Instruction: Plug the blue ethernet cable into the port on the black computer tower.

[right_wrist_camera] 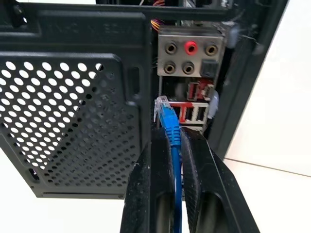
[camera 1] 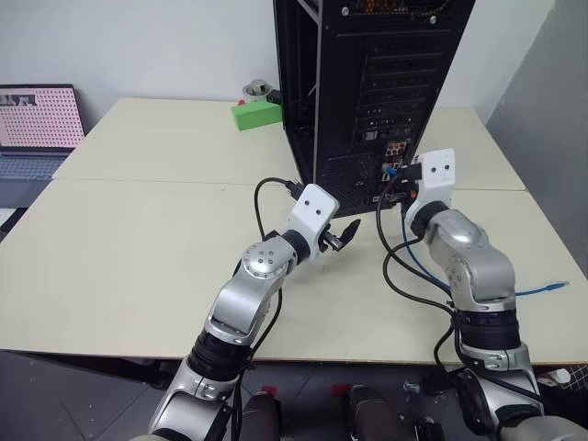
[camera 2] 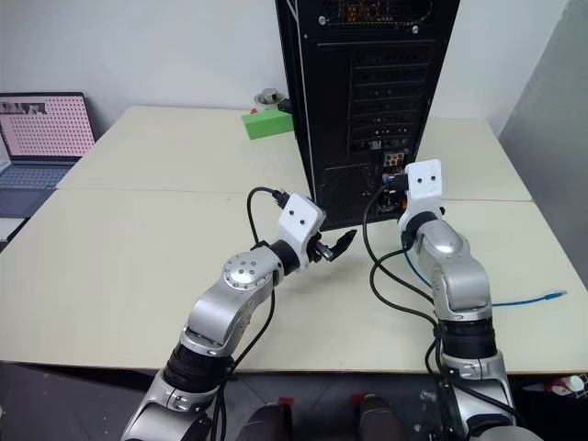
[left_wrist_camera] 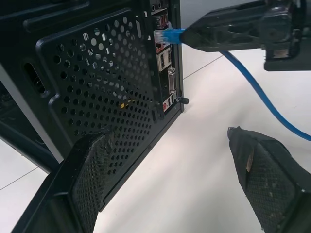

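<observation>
The black computer tower (camera 1: 367, 83) stands upright at the back of the table, its rear panel facing me. My right gripper (right_wrist_camera: 170, 133) is shut on the blue ethernet cable (right_wrist_camera: 171, 127) just behind its clear plug (right_wrist_camera: 161, 106). The plug's tip sits right at the connector cluster (right_wrist_camera: 194, 92), below the round audio jacks. I cannot tell the port apart among those connectors. The rest of the cord trails over the table to its free end (camera 1: 551, 288) on the right. My left gripper (left_wrist_camera: 170, 160) is open and empty, low beside the tower's perforated panel (left_wrist_camera: 107, 97).
A small green box (camera 1: 255, 114) lies left of the tower at the back. A laptop (camera 1: 37, 129) stands off the table's far left. Thick black robot cables (camera 1: 395, 266) loop above the table along my arms. The table's right edge is near the cable's free end.
</observation>
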### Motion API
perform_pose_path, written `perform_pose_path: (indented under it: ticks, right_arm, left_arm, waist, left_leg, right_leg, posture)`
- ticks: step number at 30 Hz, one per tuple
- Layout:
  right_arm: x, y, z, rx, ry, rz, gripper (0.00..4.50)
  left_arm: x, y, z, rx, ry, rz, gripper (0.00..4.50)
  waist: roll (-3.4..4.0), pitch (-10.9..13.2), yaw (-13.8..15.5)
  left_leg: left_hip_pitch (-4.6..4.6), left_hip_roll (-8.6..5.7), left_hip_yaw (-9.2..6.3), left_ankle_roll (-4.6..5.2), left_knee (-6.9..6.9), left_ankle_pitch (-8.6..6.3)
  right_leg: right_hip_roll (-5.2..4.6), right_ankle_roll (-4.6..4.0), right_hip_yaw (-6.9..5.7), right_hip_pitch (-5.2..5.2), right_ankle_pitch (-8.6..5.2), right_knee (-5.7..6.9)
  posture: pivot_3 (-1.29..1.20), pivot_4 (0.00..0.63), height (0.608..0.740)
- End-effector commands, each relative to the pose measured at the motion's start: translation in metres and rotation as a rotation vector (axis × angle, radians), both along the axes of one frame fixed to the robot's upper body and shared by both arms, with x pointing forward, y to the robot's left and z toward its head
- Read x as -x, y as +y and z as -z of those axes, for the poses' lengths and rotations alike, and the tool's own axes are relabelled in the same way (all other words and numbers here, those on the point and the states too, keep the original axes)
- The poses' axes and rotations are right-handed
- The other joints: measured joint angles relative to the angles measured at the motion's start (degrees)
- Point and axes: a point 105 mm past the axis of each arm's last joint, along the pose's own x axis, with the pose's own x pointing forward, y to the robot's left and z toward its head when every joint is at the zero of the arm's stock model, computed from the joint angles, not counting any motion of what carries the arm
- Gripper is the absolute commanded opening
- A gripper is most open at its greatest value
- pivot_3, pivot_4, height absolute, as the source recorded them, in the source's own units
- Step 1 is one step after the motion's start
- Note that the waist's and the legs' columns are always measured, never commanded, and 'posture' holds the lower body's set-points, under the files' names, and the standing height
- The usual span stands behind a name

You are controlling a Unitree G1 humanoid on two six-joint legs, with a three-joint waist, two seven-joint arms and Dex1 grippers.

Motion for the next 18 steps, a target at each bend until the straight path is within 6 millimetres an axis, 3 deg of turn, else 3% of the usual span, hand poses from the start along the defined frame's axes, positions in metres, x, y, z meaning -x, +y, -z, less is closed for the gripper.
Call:
perform_pose_path:
  ticks: [1, 18]
  right_arm:
    - [-0.0008, -0.0052, -0.0176, -0.037, -0.058, 0.02, 0.0]
    - [0.0075, -0.01, -0.0183, -0.118, -0.014, 0.035, 0.0]
  left_arm:
    - [0.0039, -0.0033, -0.0159, 0.013, -0.062, 0.015, 3.97]
    - [0.0034, -0.0022, -0.0145, 0.007, -0.064, 0.005, 3.97]
  waist:
    - [0.0, 0.0, 0.01]
    - [0.0, 0.0, -0.02]
  left_leg:
    - [0.0, 0.0, 0.0, 0.0, 0.0, 0.0]
    - [-0.01, 0.0, -0.01, 0.0, -0.01, 0.0]
  right_leg:
    - [0.0, 0.0, 0.0, 0.0, 0.0, -0.01]
    - [0.0, 0.0, 0.0, -0.01, 0.0, -0.01]
  posture:
    - [0.0, 0.15, 0.74]
    - [0.0, 0.15, 0.74]
